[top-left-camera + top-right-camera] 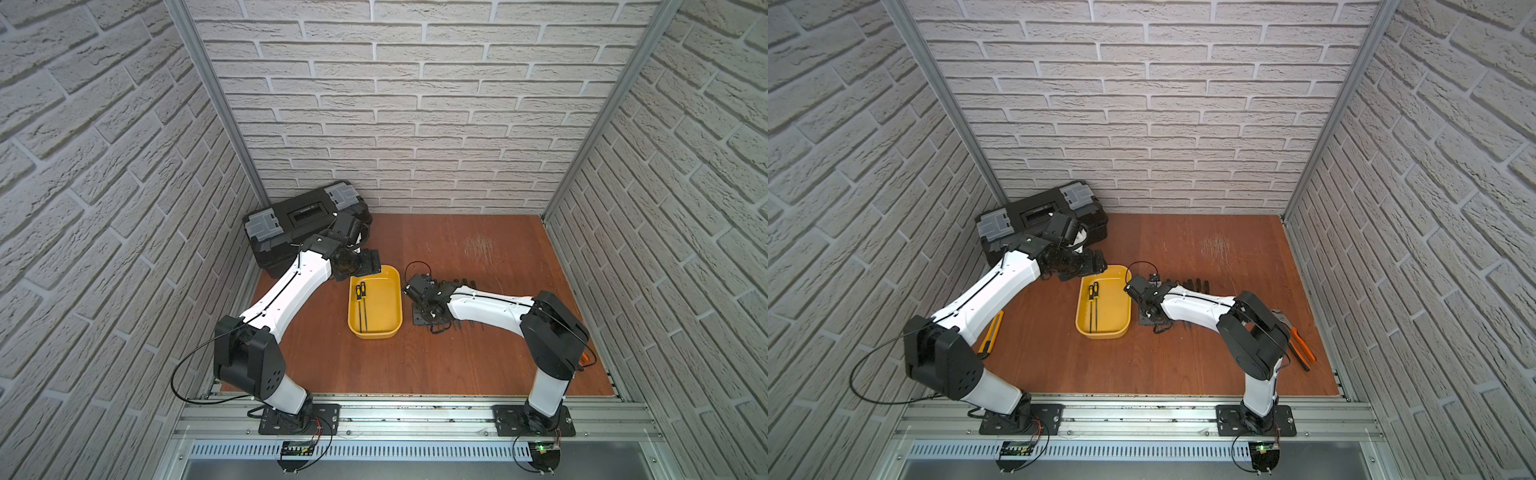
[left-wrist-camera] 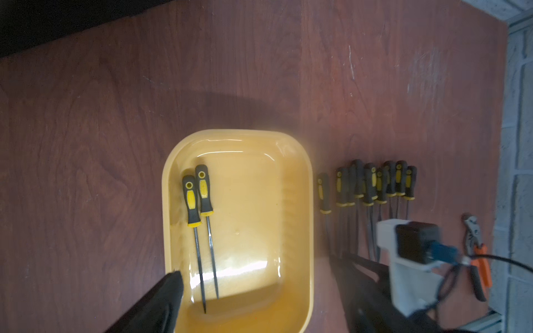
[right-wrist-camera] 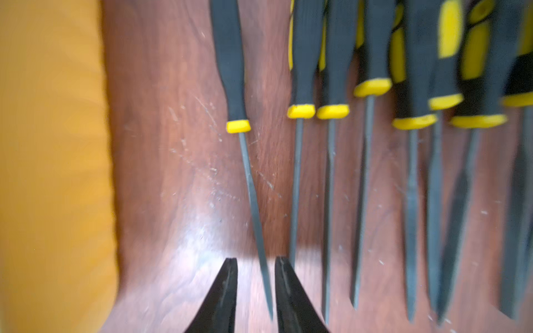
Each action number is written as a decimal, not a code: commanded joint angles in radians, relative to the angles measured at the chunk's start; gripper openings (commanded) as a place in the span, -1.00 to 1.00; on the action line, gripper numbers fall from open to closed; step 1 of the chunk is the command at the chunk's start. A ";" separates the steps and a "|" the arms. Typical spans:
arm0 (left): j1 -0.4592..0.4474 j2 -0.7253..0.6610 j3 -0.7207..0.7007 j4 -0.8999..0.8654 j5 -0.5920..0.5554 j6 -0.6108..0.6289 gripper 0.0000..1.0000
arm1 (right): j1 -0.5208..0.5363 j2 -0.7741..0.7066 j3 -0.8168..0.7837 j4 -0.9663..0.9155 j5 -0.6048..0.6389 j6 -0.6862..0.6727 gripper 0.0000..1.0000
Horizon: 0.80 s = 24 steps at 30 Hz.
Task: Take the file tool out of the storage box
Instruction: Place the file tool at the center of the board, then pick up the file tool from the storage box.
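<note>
Right tool [image 3: 255, 261] stands apart astride a file [image 3: 245, 150] on the bench [image 3: 173, 144]; I'd lift straight. Left tool [image 1: 368, 262] hangs wide apart.

Reddish-brown wooden board [image 1: 478, 353], scuffed pale at a patch [image 1: 480, 247] toward the back wall. Resting directly on it:

- a black toolbox [image 1: 305, 214] with grey latches, in the far left corner
- a yellow storage box [image 1: 375, 333] near the middle
- a row of files [image 2: 369, 184] with black-and-yellow handles, parallel, just beside the box on its right
- a yellow utility knife [image 1: 990, 332] near the left edge, partly hidden by the arm above
- orange-handled pliers [image 1: 1298, 340] by the right edge
</note>
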 commanded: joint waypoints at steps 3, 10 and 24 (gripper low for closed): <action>-0.026 0.063 -0.021 -0.001 -0.056 0.016 0.64 | -0.008 -0.157 -0.017 -0.003 -0.023 -0.049 -0.41; -0.062 0.162 0.029 -0.030 -0.121 0.024 0.14 | -0.039 -0.303 -0.032 0.020 -0.163 -0.134 -0.15; -0.078 0.338 0.079 -0.032 -0.228 -0.033 -0.05 | -0.099 -0.434 -0.066 0.079 -0.448 -0.218 0.38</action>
